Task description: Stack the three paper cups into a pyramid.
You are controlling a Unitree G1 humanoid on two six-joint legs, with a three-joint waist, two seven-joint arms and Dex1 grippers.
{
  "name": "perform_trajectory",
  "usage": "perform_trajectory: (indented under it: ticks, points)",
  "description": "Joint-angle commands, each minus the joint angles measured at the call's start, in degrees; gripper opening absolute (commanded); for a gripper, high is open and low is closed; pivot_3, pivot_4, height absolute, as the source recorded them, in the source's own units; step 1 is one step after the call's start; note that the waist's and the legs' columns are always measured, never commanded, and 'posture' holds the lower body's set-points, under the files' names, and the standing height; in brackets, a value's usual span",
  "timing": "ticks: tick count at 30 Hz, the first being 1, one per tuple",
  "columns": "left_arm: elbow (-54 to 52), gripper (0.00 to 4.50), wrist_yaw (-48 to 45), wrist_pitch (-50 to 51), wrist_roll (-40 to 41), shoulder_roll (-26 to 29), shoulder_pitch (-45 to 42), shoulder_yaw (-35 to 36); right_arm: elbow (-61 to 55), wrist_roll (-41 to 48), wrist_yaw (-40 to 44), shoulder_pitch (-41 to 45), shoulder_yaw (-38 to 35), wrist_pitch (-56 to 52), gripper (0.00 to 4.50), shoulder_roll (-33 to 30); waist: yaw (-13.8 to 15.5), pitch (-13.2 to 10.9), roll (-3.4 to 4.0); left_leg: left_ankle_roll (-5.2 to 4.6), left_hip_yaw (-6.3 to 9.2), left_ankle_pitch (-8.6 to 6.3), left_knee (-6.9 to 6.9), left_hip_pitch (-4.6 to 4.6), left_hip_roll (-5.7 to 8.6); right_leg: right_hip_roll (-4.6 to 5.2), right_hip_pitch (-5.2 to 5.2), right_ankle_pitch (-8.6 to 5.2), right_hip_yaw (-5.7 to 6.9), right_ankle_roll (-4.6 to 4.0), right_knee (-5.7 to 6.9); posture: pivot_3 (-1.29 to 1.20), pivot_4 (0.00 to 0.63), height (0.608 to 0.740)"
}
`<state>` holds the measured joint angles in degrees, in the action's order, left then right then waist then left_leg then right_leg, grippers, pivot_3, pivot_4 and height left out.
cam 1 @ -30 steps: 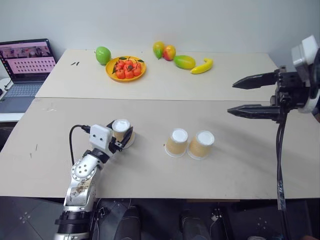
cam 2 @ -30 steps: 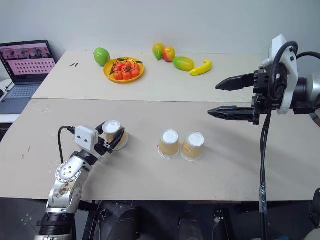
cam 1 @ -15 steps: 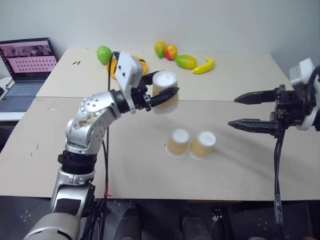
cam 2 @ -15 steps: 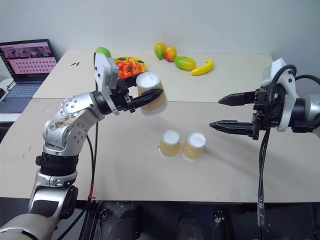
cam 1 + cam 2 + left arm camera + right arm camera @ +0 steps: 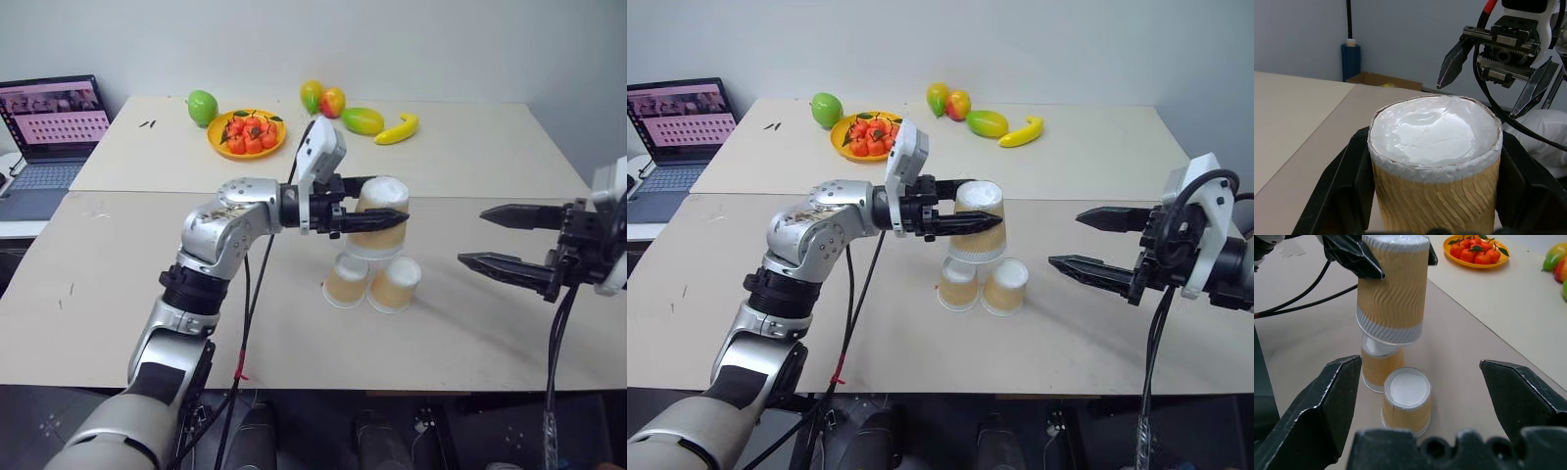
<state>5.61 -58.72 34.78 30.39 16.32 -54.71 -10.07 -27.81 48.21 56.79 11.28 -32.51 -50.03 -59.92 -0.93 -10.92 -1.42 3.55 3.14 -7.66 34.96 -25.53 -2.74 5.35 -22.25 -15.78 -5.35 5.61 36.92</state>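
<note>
Here the left gripper (image 5: 377, 219) has its jaws clamped on an upside-down tan ribbed paper cup (image 5: 380, 217). Just below those jaws, two matching cups (image 5: 372, 282) stand side by side on the beige desk (image 5: 470, 333). The right gripper (image 5: 500, 238) hovers well apart, jaws wide and empty.

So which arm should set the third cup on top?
Left. The left gripper already holds the third cup upside down above the two base cups; the right gripper hangs open, empty, off to the side.
</note>
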Motion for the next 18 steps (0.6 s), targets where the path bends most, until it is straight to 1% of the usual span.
perform_trajectory:
  ticks: [1,9,18]
  points:
    - [-0.11,2.94,-1.24,-3.57,-1.54,-0.92,-0.96,-0.54,-2.05,1.52,-0.49,-1.94,-4.84,0.62,4.5,0.2,-0.02,0.0,0.0,0.0,0.01,0.0,-0.01,0.0,0.0,0.0,0.0,0.0,0.0,0.0,0.0,0.0,0.15,0.732]
    - [5.28,2.94,-2.81,-10.82,-5.99,-2.8,-0.03,-1.65,-4.02,2.58,-1.81,-5.37,-8.09,0.74,4.5,0.67,-0.06,0.0,0.0,0.0,0.01,0.0,0.01,0.01,0.0,-0.01,0.02,0.0,0.0,0.0,0.0,0.0,0.15,0.732]
    - [7.77,2.94,-6.02,-12.78,-7.84,-3.04,0.87,-2.44,-4.73,3.8,-4.18,-5.46,-7.14,0.88,4.5,0.46,0.05,0.0,0.0,0.0,0.0,0.0,0.01,0.0,0.0,0.0,0.02,0.0,0.0,0.0,-0.02,0.0,0.15,0.732]
